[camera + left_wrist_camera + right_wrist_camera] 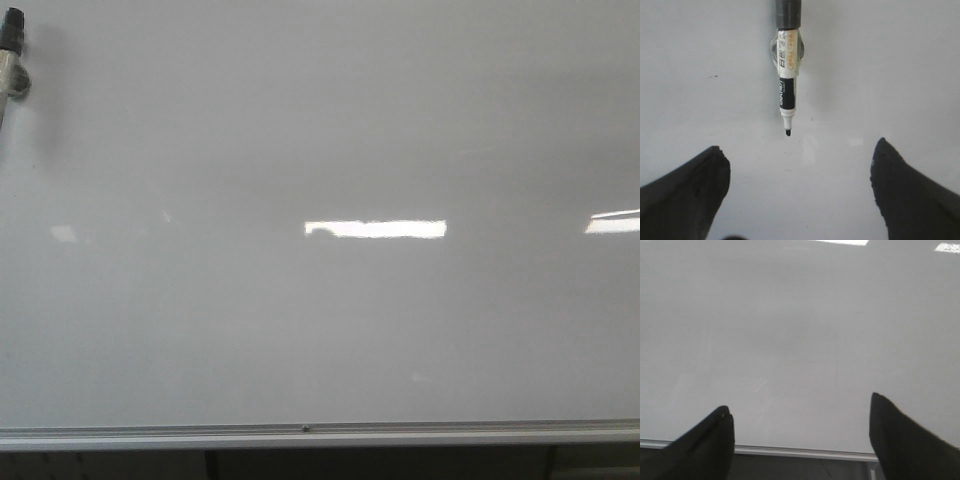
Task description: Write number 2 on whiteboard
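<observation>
Whiteboard [330,330]: fills the front view, silver rail [300,435] along the lower edge, broad bare surface, no number 2 visible. Marker [786,85]: upper left corner of the front view, tip off the board. Left tool [800,172] and right tool [800,422]: both spread wide, gripping nothing.

Uncapped black-tipped marker [786,85], white labelled barrel, bright rectangular light reflections [376,229]

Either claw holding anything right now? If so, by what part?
No. Left claw and right claw are both open and empty. The marker lies uncapped on the whiteboard, ungripped.
</observation>
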You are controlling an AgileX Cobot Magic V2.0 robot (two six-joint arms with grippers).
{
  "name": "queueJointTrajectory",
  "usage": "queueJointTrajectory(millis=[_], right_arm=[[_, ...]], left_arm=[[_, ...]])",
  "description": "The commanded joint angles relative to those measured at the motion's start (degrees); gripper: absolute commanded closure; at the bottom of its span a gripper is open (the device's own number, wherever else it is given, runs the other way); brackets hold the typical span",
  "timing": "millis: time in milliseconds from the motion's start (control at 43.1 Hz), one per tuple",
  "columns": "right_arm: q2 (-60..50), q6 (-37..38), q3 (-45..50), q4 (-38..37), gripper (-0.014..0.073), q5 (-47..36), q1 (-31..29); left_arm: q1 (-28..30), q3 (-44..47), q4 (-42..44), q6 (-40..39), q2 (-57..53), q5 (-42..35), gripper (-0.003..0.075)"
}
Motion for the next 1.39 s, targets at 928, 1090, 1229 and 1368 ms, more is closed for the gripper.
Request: queueJointTrajectory(millis=[928, 1090, 1229, 1368], right_arm=[[0.42, -0.68, -1.70, -0.59, 0.0015, -3.77, -0.37], [0.42, -0.68, -1.70, -0.59, 0.0015, -3.77, -0.37], [0.42, -0.68, -1.70, -0.59, 0.0015, -3.71, -0.37], [0.42, -0.68, -1.70, -0.59, 0.0015, -3.76, -0.37]], left_arm=[[-0.48, -11.67, 1.46, 0.02, 22.13, -14.46, 0.0295], [-0.48, -11.66, 1.46, 0.02, 22.38, -14.41, 0.0431], [-0.48, -11.66, 1.46, 0.02, 22.38, -14.80, 0.0539], [-0.48, -11.66, 1.46, 0.02, 22.38, -14.69, 0.0624]])
